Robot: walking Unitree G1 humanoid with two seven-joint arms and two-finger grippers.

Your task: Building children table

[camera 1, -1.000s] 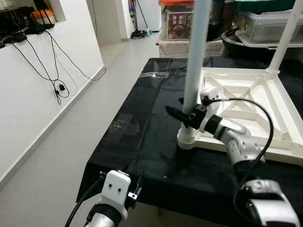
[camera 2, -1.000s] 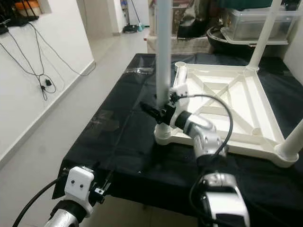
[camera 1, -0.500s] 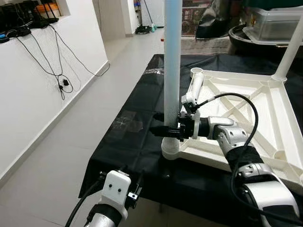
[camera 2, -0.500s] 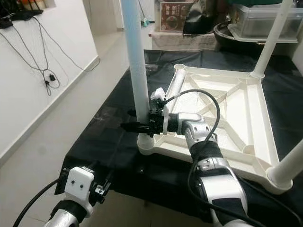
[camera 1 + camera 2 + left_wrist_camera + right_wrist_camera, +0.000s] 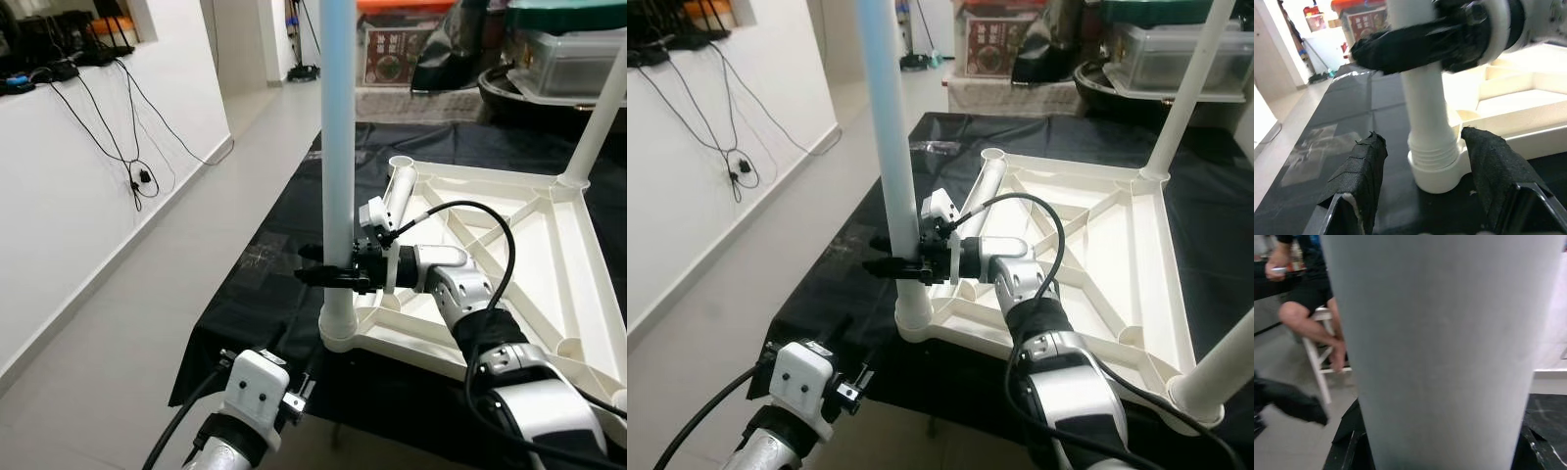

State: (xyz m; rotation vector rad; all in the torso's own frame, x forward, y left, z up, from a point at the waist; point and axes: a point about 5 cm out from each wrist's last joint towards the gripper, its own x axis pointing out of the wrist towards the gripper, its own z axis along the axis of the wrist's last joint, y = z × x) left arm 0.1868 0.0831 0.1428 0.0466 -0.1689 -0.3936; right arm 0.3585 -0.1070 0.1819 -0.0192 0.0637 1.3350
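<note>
Fingers (image 5: 312,278) of right gripper (image 5: 328,278) clamped on upright pale-blue leg (image 5: 338,147) seated in corner socket of upturned white tabletop (image 5: 509,274) on black-covered desk (image 5: 265,284); left gripper (image 5: 1422,186) fingers apart, at desk's front edge.

Your head views look down at the leg (image 5: 338,147) at 12 o'clock; both wrist views sit close to it

red printed box (image 5: 394,56) far behind the table, its lettering too small to read
</note>
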